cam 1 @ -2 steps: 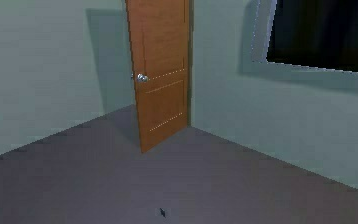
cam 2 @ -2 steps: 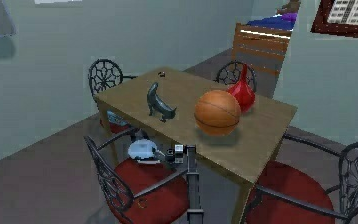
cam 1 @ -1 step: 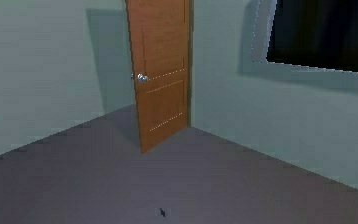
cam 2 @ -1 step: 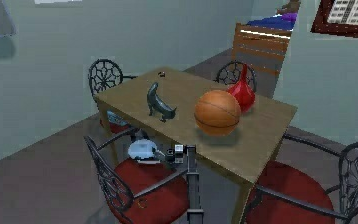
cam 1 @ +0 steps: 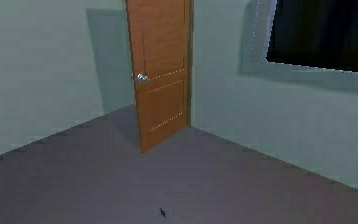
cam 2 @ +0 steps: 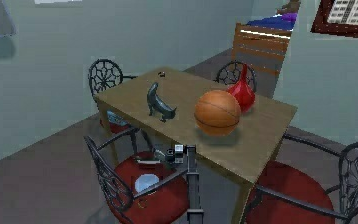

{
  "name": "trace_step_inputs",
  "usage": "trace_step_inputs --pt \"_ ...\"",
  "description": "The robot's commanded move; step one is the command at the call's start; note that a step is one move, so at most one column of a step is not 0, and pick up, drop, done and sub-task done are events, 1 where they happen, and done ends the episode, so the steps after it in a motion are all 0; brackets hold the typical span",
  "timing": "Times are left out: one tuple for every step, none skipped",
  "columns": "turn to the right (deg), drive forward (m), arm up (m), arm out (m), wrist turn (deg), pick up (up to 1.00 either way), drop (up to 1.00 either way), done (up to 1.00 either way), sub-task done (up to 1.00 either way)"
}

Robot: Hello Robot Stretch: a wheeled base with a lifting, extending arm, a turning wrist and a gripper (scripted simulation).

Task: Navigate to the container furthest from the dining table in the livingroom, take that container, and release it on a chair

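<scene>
The table (cam 2: 265,138) is lying across the middle of the arm side view, with red-seated chairs around it. The one that matters is sitting at the near left (cam 2: 165,203). An orange ball (cam 2: 217,111), a red vase (cam 2: 243,90) and a dark figure (cam 2: 160,102) are standing on the table, well clear of that chair.

The arm (cam 2: 194,192) is reaching out over the chair's seat, and the tool (cam 2: 170,154) is hanging just by the table's near edge. A small pale round thing (cam 2: 145,183), likely the container, is showing just left of the arm, low against the seat. I cannot tell whether the tool is holding it or whether it is resting there.

The release seems to be the step in hand. Doing it well means lowering until the container is sitting flat on the cushion, away from the seat's rim, then letting go and lifting straight up, without brushing the table edge or the chair's back.
</scene>
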Motion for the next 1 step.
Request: trace_step_inputs --pt "0.0 0.00 0.10 0.00 0.0 0.00 0.00 0.00 0.00"
